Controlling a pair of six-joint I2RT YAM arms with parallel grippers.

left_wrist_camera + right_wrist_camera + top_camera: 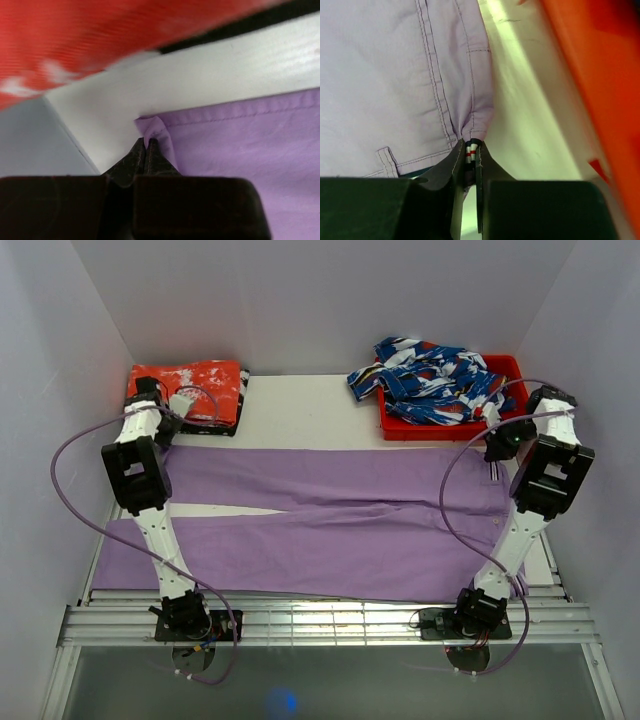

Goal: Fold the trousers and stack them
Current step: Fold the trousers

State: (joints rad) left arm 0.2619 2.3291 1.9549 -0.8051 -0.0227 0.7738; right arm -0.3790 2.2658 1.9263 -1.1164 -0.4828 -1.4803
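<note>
You are at the very start: the trousers (pixel 330 525) lie spread flat across the counter (pixel 300 410) at full length, waistband to the right and both legs running out to the left, with a narrow gap between the legs, and no fold is made in them yet. What you do have is both grips. Your left tool (pixel 145 146) is closed tight on the far leg's hem corner, a small pucker of lilac cloth pinched between its tips. Your right tool (pixel 470 146) is closed on the far end of the waistband, with the striped trim showing between its tips. Both pinches sit on the far long edge, so the likely first step is a lengthwise fold bringing the far leg over the near one; that fold, the crosswise folds after it and the stacking are all left to do. A red-orange cloth (pixel 190 390) lies folded at the far left of the counter, perhaps where the stack belongs. A patterned garment (pixel 430 375) spills from the red bin (pixel 400 432) at the far right.
</note>
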